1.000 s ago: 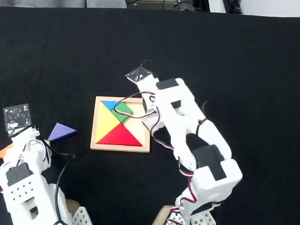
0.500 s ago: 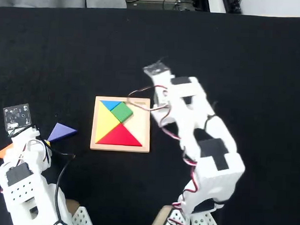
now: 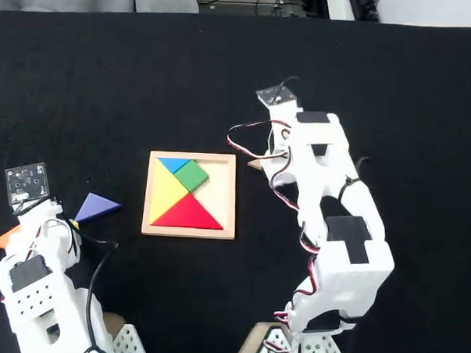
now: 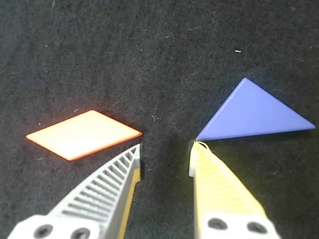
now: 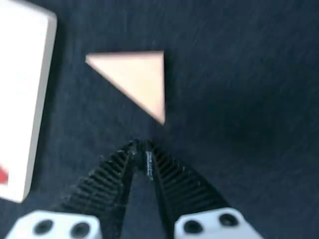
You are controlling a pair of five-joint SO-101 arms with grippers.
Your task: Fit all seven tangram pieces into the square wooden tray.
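Note:
The square wooden tray (image 3: 229, 193) lies mid-table and holds a blue, a green, a yellow and a red piece (image 3: 188, 213). Just right of the tray lies a pale wooden triangle (image 5: 137, 82), mostly under the right arm in the high view. My right gripper (image 5: 141, 148) is shut and empty, its tips close to the triangle but apart from it. At the left, my left gripper (image 4: 164, 152) stands open on the cloth between an orange parallelogram (image 4: 83, 134) and a purple triangle (image 4: 254, 115), which is also in the high view (image 3: 96, 206).
Black cloth covers the table. The tray's edge (image 5: 30, 94) lies beside the pale triangle. The right arm's body (image 3: 327, 220) stretches from the front edge up past the tray's right side. The left arm's base (image 3: 35, 293) sits at the front left.
The right arm has swung rightward, off the tray, to the cloth beside it. The green piece now lies flat in the tray. The left arm has not moved.

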